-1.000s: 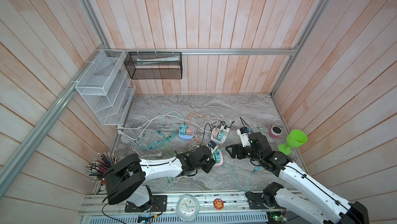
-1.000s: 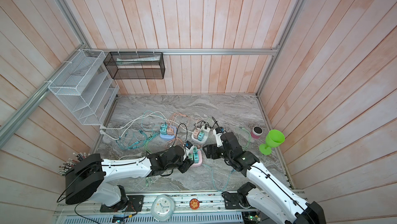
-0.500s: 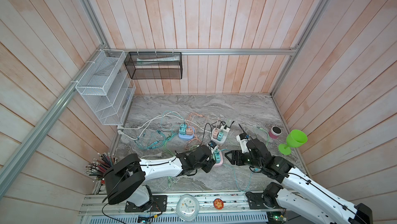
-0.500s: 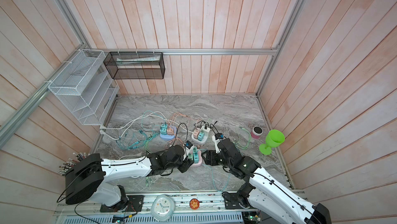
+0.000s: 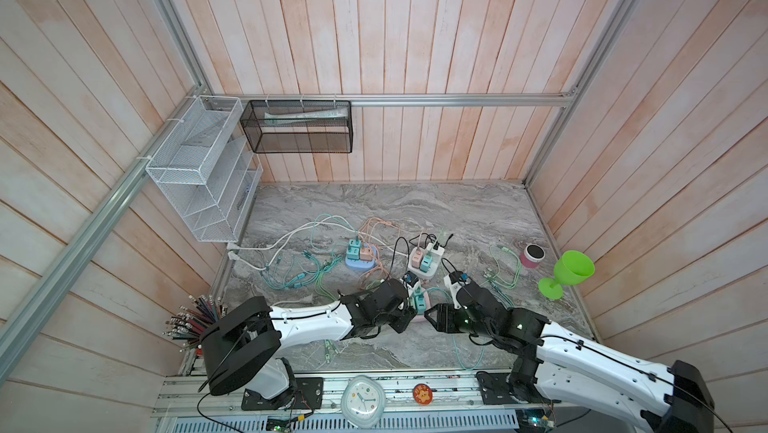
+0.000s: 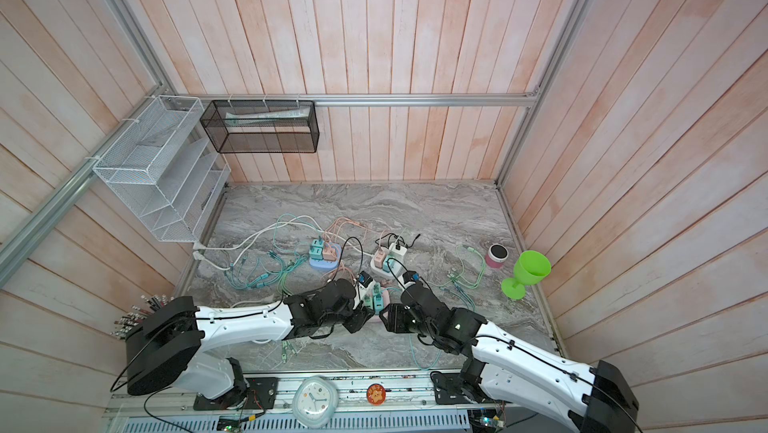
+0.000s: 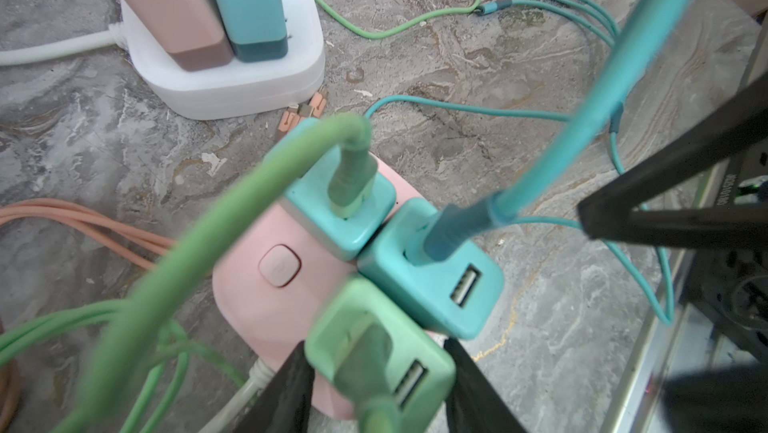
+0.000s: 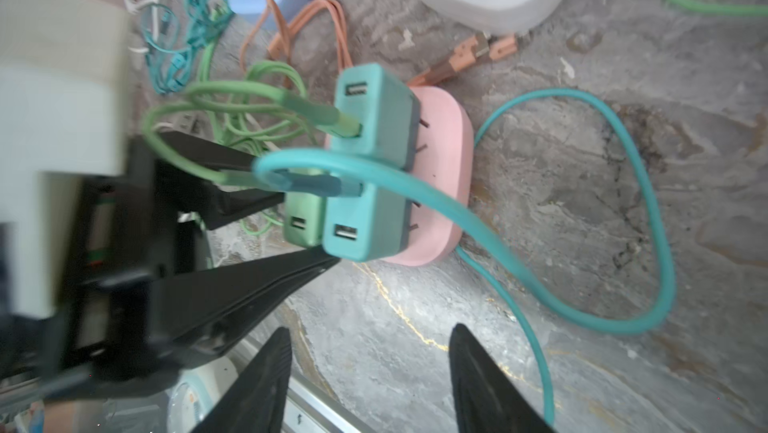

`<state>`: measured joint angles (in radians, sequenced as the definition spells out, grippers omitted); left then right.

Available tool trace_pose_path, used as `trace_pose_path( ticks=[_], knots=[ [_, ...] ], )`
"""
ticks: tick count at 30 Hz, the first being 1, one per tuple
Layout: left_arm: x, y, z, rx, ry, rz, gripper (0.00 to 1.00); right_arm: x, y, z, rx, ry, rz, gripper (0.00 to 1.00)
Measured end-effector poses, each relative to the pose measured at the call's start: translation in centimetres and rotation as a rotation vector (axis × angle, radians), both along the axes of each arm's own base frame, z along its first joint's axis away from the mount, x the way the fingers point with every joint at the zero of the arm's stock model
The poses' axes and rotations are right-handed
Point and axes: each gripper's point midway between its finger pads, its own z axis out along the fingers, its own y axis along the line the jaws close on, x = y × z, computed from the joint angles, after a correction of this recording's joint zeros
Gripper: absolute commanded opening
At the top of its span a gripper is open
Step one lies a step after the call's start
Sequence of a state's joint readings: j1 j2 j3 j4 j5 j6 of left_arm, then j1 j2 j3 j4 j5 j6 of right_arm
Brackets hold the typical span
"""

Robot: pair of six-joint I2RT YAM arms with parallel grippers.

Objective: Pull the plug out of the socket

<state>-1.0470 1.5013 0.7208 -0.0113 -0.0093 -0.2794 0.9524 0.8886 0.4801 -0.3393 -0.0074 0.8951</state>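
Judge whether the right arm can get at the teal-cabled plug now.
Probably yes: the right claw is open, facing the teal plug across bare table. The left claw, shut on the green plug, crowds one side.

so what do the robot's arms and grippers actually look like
Both arms are the same: the left arm and right arm have smooth white shells with bulky black joints, and a thin black cable runs along each. The left gripper and right gripper have flat, black, tapering fingers.
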Motion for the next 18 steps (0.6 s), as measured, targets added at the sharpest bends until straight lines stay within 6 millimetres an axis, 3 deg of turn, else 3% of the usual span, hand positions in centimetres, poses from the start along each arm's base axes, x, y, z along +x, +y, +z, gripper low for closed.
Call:
trace_pose_path(
  ticks=[4,10,18],
  knots=[
    [-0.1,-0.1,0.0,-0.002,0.000,-0.006,0.52,1.0,-0.2,-1.6,-0.008,0.004,-0.055,0.51],
    [0.0,-0.1,0.4,-0.008,-0.012,-0.012,0.53,3.6,0.2,-0.6,0.062,-0.057,-0.099,0.51],
    [0.1,-0.2,0.9,-0.017,-0.033,-0.026,0.58,4.1,1.7,-1.1,0.076,-0.071,-0.031,0.52]
  ],
)
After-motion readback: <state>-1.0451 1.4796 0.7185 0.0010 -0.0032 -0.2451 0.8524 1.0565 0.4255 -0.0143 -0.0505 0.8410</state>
